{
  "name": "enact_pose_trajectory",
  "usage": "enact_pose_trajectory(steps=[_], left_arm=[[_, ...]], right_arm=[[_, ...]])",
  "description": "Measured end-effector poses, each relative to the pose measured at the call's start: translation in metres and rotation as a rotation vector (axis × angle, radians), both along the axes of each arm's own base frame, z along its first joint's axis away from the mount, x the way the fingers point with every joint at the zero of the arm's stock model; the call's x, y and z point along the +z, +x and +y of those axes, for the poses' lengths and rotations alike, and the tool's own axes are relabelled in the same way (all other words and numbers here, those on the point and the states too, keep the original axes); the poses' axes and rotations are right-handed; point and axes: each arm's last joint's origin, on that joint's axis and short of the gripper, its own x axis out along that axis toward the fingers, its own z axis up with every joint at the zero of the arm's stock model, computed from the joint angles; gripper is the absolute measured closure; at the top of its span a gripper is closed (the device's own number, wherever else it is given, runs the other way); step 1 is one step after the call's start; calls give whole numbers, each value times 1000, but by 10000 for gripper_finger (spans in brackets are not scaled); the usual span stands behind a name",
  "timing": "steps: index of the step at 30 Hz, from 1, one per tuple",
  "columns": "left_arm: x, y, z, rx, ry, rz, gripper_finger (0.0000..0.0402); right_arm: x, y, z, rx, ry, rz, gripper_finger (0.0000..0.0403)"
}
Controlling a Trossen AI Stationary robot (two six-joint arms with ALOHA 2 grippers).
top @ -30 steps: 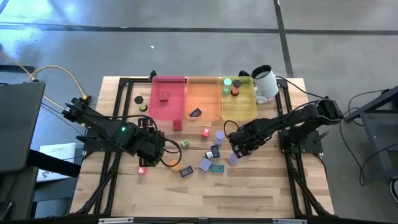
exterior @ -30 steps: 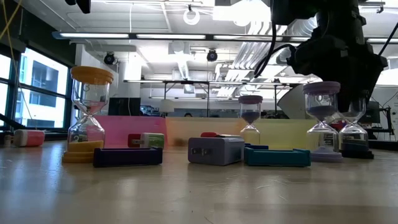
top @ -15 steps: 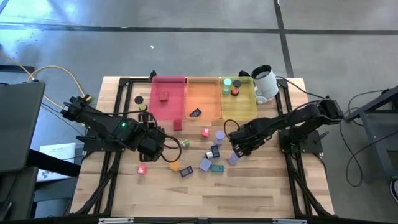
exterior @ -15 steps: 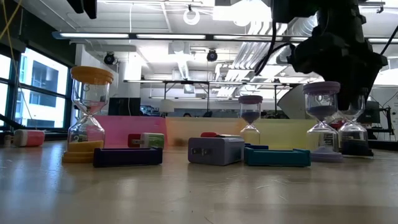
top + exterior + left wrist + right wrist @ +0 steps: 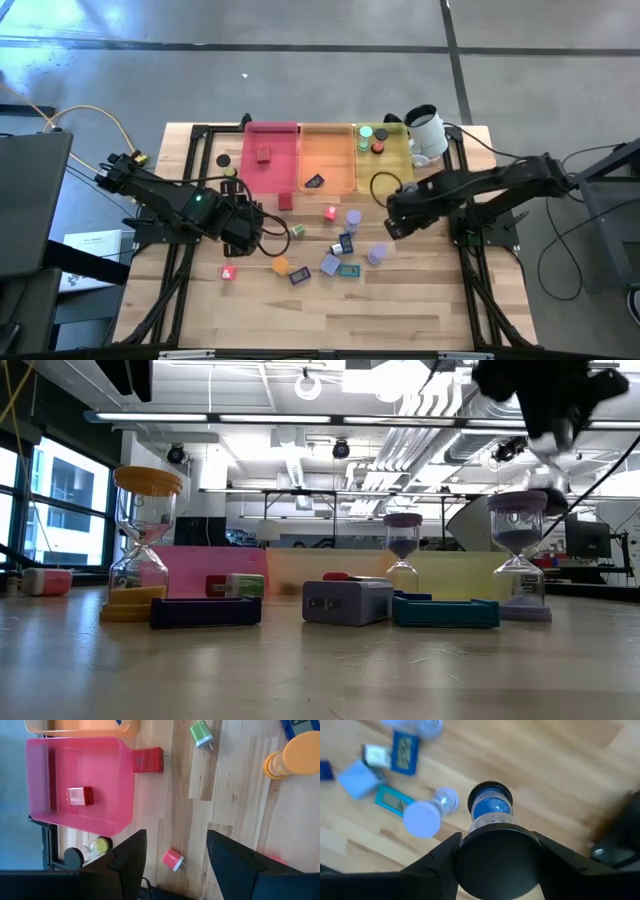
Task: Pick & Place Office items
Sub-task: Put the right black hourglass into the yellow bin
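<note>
I see a wooden table (image 5: 430, 300) carrying three trays in a row at its far edge: a pink tray (image 5: 271, 133), an orange tray (image 5: 328, 150), a yellow tray (image 5: 396, 165), each touching the next; a white cup (image 5: 428, 130) lies just beside the yellow tray; grey floor (image 5: 300, 60) surrounds the table.

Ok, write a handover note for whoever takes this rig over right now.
Right gripper: jaws shut on a black-capped glass sand timer, held above the wooden table near the yellow tray.
Left gripper: jaws open, empty, over the table's left half.
Done: red block in the pink tray, dark blue flat rectangle in the orange tray, round-capped pieces in the yellow tray.
Left: about a dozen pieces loose on the table, including an orange-capped timer.
</note>
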Motion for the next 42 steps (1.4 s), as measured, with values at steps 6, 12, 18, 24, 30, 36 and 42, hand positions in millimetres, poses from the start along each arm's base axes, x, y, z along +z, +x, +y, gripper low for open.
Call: enact_pose_trajectory(steps=[6, 12, 18, 24, 30, 36, 42], left_arm=[[0, -1, 0, 37, -22, -4, 204], [0, -1, 0, 39, -22, 1, 204], [0, -1, 0, 40, -22, 2, 204], [-1, -2, 0, 62, -26, -1, 204], [-1, -3, 1, 111, -33, -6, 204], [-1, -4, -3, 135, -44, -20, 204], [-2, -6, -7, 154, -52, -28, 204]], right_arm=[[52, 2, -19, 27, -152, -154, 207], [75, 1, -56, -6, -223, -212, 207], [72, -4, -95, -32, -230, -145, 207], [55, 4, -137, -31, -232, -39, 207], [26, 17, -180, 4, -207, 93, 207], [-8, 33, -212, 71, -167, 182, 207], [-32, 44, -235, 102, -159, 199, 207]])
